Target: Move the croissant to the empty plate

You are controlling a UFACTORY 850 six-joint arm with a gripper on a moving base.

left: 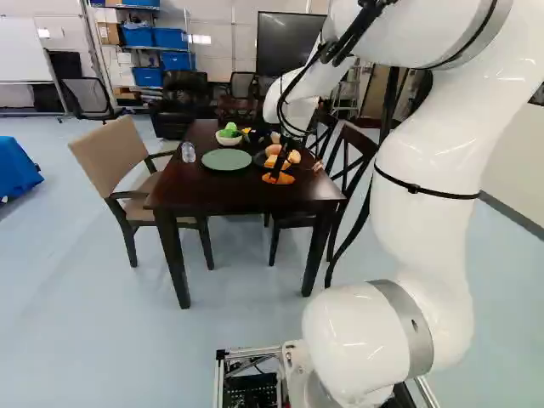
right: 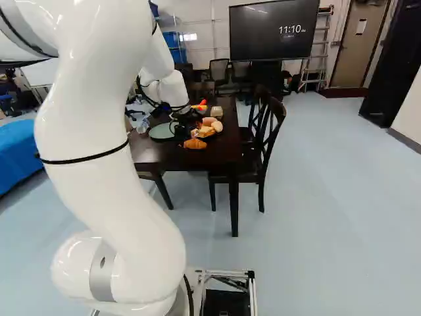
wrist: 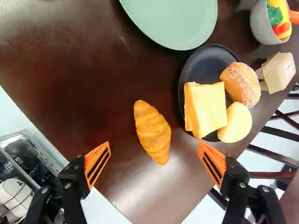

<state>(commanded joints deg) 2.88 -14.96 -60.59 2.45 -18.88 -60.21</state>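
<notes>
"What's on the black plate (wrist: 200, 70)?"

"Bread (wrist: 208, 109), a sugary bun (wrist: 240, 84) and a roll (wrist: 237, 122). The bowl (wrist: 259, 24) has green and yellow things."

"Where's the croissant (wrist: 153, 132)?"

"On the table (wrist: 70, 93), under the wide-open gripper (left: 280, 165). The green plate (wrist: 175, 21) is near the black one."

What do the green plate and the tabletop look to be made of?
Green plate: probably glazed ceramic or plastic, going by its smooth, even surface; the look cannot settle which. Tabletop: seemingly dark-stained wood with a semi-gloss finish, given its streaky red-brown colour and bright reflections.
</notes>
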